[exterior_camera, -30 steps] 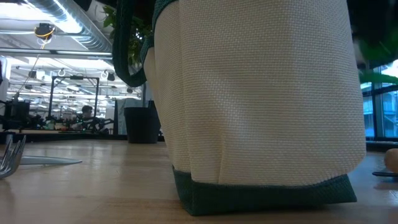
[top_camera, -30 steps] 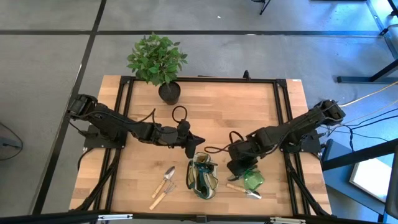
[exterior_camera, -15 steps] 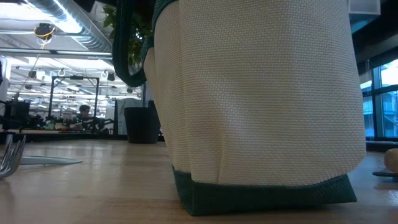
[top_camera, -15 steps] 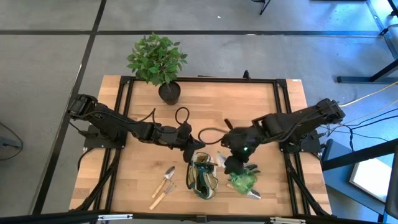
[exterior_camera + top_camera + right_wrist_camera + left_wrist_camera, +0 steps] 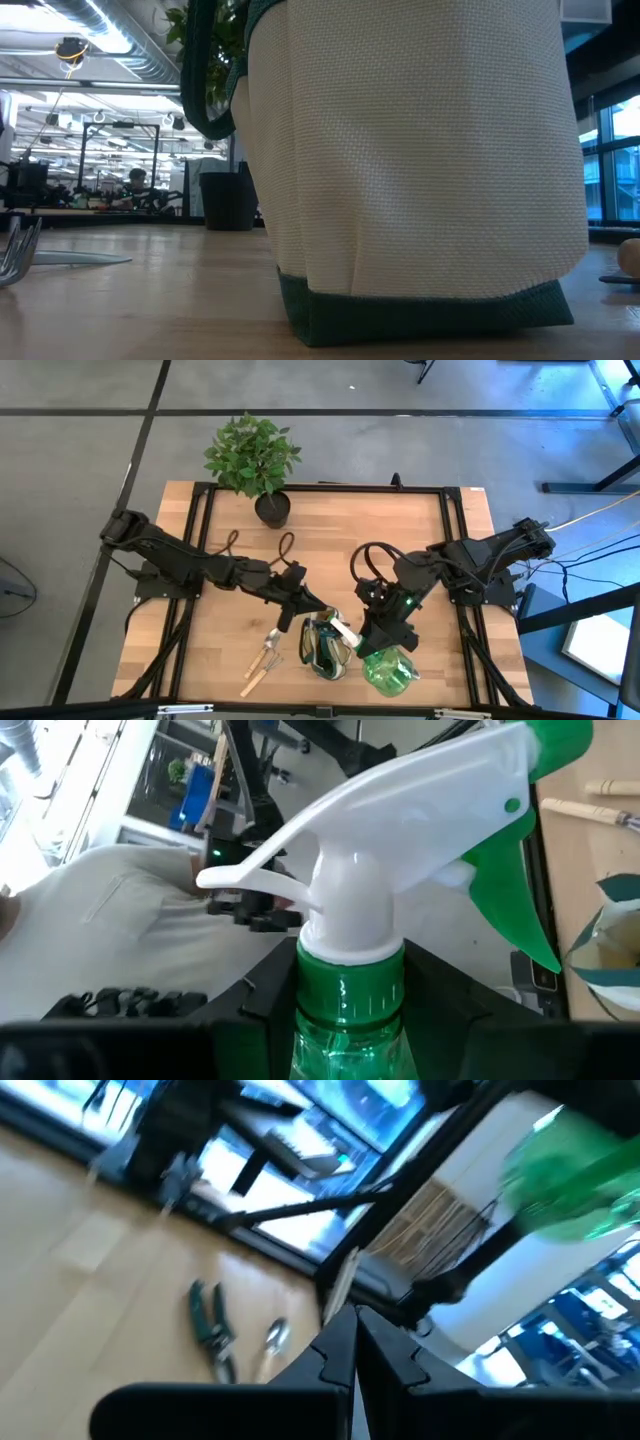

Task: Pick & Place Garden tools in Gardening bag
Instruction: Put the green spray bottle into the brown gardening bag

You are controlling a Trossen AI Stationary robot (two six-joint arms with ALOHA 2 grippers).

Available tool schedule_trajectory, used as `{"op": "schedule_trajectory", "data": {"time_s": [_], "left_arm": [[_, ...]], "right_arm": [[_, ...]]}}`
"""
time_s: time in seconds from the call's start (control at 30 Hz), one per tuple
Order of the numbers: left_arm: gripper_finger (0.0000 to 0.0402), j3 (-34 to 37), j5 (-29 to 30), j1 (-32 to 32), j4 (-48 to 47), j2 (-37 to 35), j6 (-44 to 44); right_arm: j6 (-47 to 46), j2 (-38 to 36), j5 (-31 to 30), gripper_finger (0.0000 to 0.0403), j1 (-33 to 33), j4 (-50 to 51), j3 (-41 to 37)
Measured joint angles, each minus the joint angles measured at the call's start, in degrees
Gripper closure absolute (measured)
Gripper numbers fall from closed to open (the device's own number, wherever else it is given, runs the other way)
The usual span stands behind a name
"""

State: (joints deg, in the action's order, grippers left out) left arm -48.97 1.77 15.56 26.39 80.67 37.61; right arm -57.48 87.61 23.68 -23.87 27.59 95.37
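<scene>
The tan and olive gardening bag (image 5: 326, 647) stands upright near the table's front edge and fills the low view (image 5: 420, 160). Dark-handled pruners (image 5: 322, 650) lie on the table outside it. My right gripper (image 5: 383, 638) is shut on the green spray bottle (image 5: 390, 666) just right of the bag. The bottle's white trigger head (image 5: 345, 632) reaches over the bag's right rim. My left gripper (image 5: 312, 606) is shut at the bag's far-left rim. A wooden-handled trowel and fork (image 5: 263, 657) lie flat on the table left of the bag. My right gripper pinches the bottle's green neck collar (image 5: 350, 982), just under the white head, with one finger (image 5: 268, 995) on each side. The bottle hangs tilted in the hold, its body (image 5: 392, 668) toward the table's near edge and its head toward the bag. My left gripper is shut beside a tan strip (image 5: 340, 1288); I cannot tell whether it touches it.
A leafy plant in a black pot (image 5: 262, 470) stands at the table's far edge. Another wooden-handled tool (image 5: 600, 802) lies on the table beyond the bottle. The fork's tines (image 5: 15, 250) show at the left of the low view. Bare wood lies between plant and bag.
My right arm has swung in from the table's right and its gripper has turned. The spray bottle has turned with it, so its white head now points at the bag and reaches over the bag's rim. My left gripper has gone slightly toward the near edge. The bag has kept still.
</scene>
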Motion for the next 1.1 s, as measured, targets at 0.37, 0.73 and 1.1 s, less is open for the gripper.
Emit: {"op": "schedule_trajectory", "data": {"time_s": [0.37,0.73,1.1], "left_arm": [[0.0398,-7.2,-3.9,4.7,6.0,-5.5,-18.1],[0.0398,-43.4,3.3,5.9,-44.0,7.2,-32.8],[0.036,-62.1,-2.5,4.7,-62.6,6.9,-32.7]], "right_arm": [[0.9,0.4,-2.9,0.0265,-3.3,-6.3,-1.3],[-2.3,-1.4,-2.2,0.0265,-3.6,-29.3,-13.3],[-5.1,-3.8,-6.1,0.0265,-6.6,-38.9,-21.4]]}}
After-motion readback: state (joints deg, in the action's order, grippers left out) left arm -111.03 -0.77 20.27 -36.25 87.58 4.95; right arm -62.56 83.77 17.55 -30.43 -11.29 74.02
